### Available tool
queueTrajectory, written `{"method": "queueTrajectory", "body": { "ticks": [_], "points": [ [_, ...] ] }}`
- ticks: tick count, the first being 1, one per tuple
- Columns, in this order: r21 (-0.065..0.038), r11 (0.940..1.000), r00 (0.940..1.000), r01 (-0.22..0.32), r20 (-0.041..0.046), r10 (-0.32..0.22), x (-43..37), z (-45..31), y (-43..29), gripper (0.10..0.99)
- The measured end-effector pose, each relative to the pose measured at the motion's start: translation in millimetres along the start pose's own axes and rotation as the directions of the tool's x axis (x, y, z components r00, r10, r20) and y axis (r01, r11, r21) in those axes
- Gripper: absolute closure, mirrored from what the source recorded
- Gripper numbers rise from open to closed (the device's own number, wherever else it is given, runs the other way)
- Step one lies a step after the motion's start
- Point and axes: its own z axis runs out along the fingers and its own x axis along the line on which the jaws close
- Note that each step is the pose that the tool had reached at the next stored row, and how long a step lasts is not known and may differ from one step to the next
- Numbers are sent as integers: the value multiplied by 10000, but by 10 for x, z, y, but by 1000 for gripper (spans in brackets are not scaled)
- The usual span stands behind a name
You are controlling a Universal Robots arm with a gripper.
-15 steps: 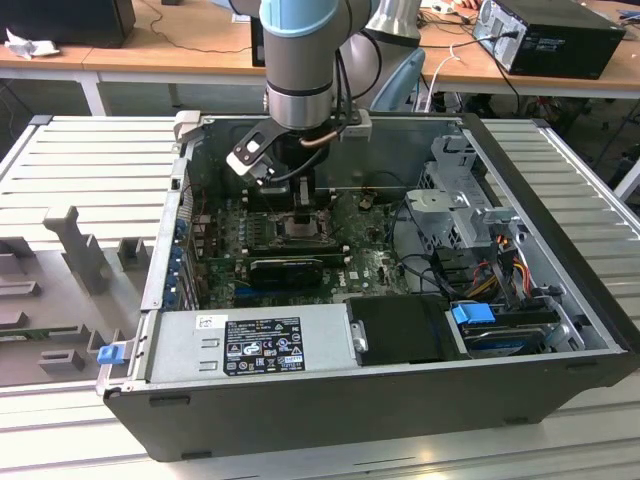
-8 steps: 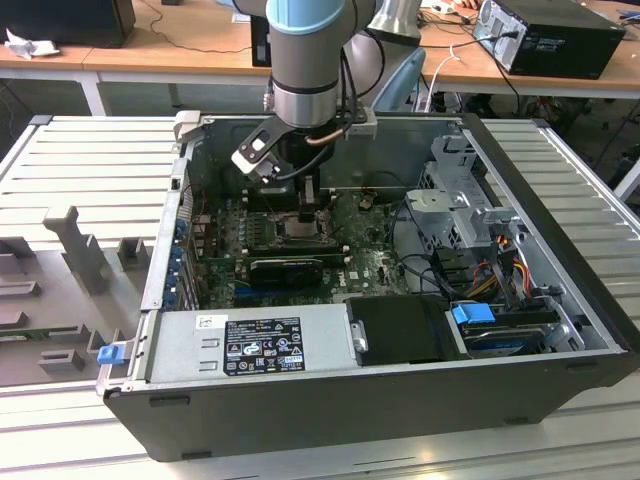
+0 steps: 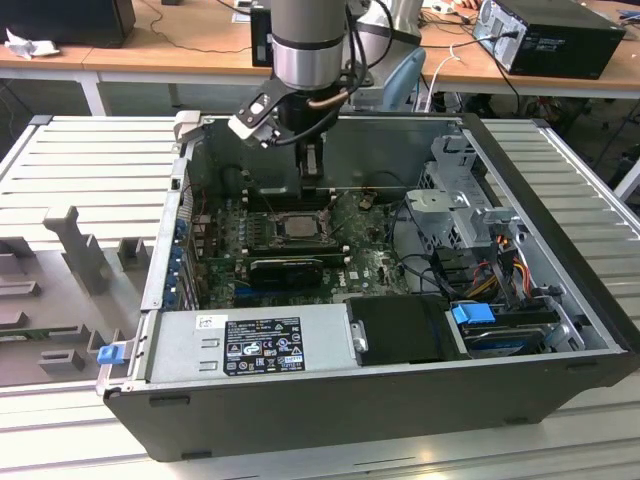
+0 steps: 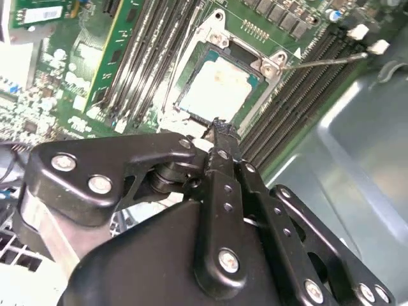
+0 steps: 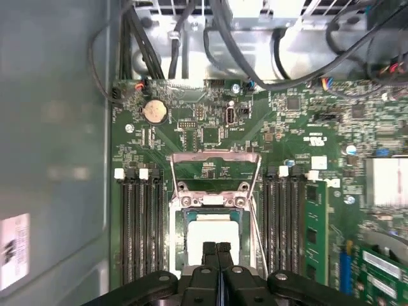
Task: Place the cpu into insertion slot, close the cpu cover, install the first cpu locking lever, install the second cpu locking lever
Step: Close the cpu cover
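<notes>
First wrist view: cpu (image 5: 213,234) sits flat in the insertion slot (image 5: 180,223), pale top up. The cpu cover (image 5: 215,156) is swung open on the far side of the slot from the claw (image 5: 217,254); can't tell if it's upright or laid back. Claw is clenched, fingertips pressed together with nothing between them, at the slot's near edge just beside the cpu. Contact unclear.

My read on handling:
- The cover is thin, stiff sheet metal, light, hinged and slick. Push on its free bar, not near the hinge.
- The cpu is rigid but fragile, so keep side loads off it.
</notes>
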Motion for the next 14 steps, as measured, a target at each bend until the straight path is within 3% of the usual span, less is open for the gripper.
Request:
{"method": "queueTrajectory", "body": {
  "ticks": [1,4,7,10,14],
  "points": [
    [0,10000,10000,2,0,-2,0,-45,3,980],
    [23,10000,10000,1,-3,-1,1,-55,37,980],
    [109,9999,10000,-1,-1,1,2,-47,198,980],
    [110,9999,10000,-19,18,18,2,-41,273,980],
    [115,9999,10000,-17,16,17,4,-17,467,980]
  ]
}}
